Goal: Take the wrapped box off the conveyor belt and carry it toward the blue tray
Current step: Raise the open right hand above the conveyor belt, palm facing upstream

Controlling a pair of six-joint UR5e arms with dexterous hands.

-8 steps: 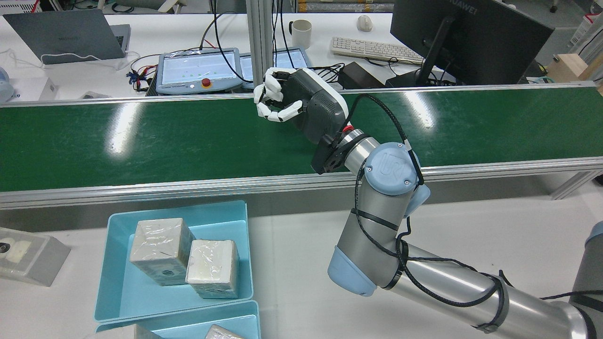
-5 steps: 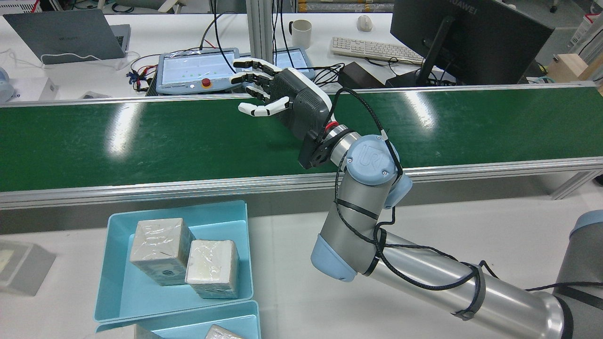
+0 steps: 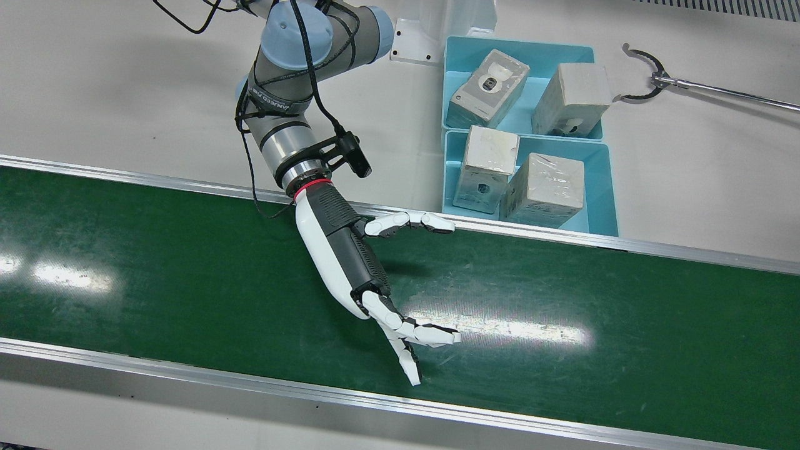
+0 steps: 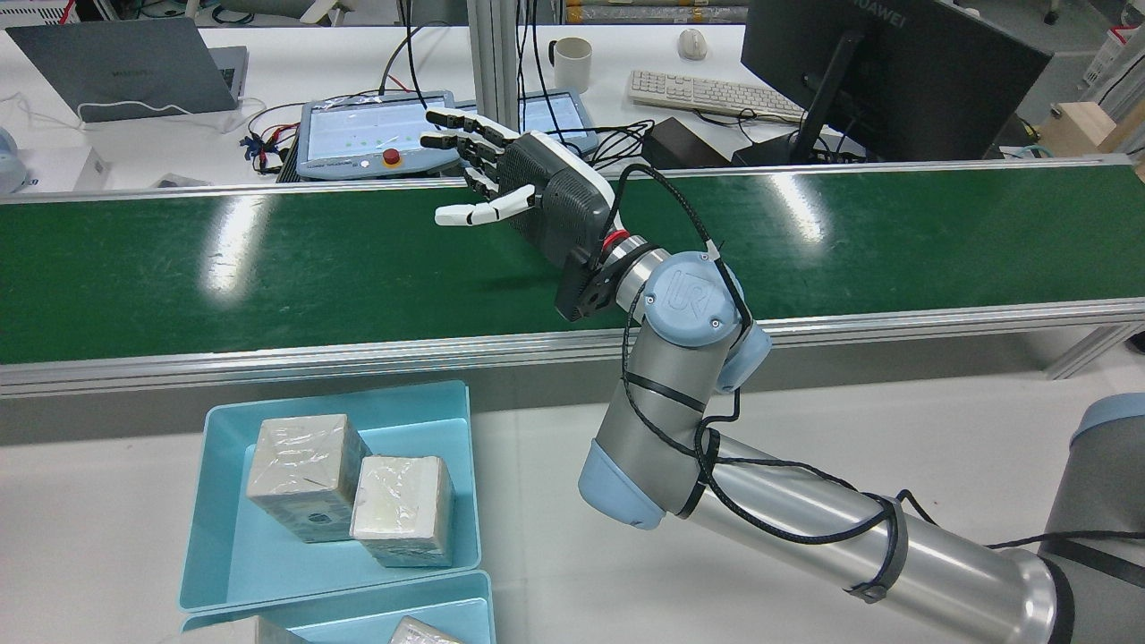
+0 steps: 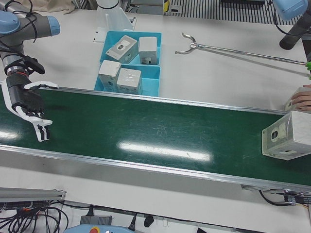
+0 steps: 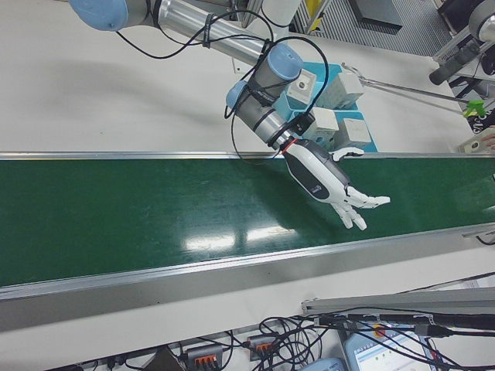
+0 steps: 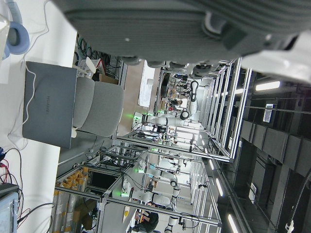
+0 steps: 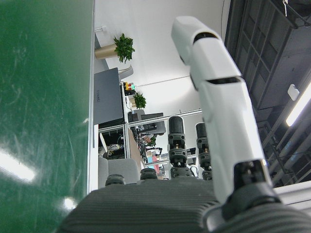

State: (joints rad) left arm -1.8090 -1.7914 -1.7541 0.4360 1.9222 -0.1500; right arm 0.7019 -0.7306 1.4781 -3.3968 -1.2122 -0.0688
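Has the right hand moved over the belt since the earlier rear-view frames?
Yes. The right hand shifted leftward along the belt, toward the red-buttoned control tablet, and its fingers uncurled.

white desk [image 4: 313, 63] with monitor [image 4: 881, 72]

White-and-black robot hand [image 3: 350, 262], silver arm [image 4: 805, 528]

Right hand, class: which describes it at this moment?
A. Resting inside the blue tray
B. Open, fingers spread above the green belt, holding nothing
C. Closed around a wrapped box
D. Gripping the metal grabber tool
B: the right hand has its fingers spread over the belt, and nothing is in it.
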